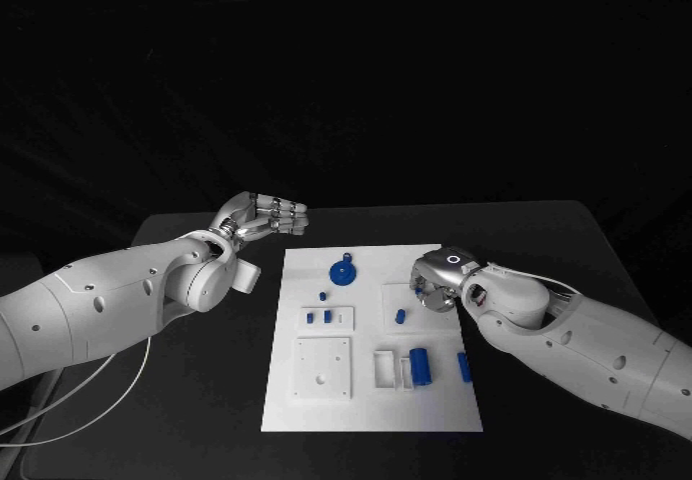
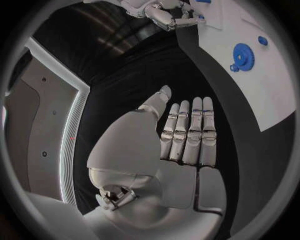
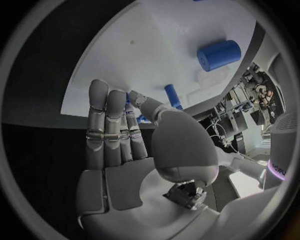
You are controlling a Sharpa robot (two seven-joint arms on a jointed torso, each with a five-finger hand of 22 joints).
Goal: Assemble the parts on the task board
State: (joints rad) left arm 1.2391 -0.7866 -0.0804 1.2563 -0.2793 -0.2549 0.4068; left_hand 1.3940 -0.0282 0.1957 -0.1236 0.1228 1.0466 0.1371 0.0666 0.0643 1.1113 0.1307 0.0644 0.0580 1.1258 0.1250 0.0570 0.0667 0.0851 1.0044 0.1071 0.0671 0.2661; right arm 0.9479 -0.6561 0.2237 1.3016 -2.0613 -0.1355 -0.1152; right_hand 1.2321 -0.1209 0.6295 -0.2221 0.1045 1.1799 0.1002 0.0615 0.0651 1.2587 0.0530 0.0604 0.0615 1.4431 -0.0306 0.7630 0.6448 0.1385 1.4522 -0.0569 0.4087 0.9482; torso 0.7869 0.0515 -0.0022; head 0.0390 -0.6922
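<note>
The white task board lies in the middle of the black table. On it are a blue gear, a small blue peg, a blue cylinder beside a white holder, and a blue bar near the right edge. My left hand hovers off the board beyond its far left corner; its fingers are straight and hold nothing. My right hand is over the board's right edge beside the peg, its palm bare. The right wrist view shows the cylinder and a blue pin.
Smaller blue pieces stand in slots at the board's left middle, with a white square plate below them. A white cable trails on the table under my left arm. The left wrist view shows the gear and my right hand.
</note>
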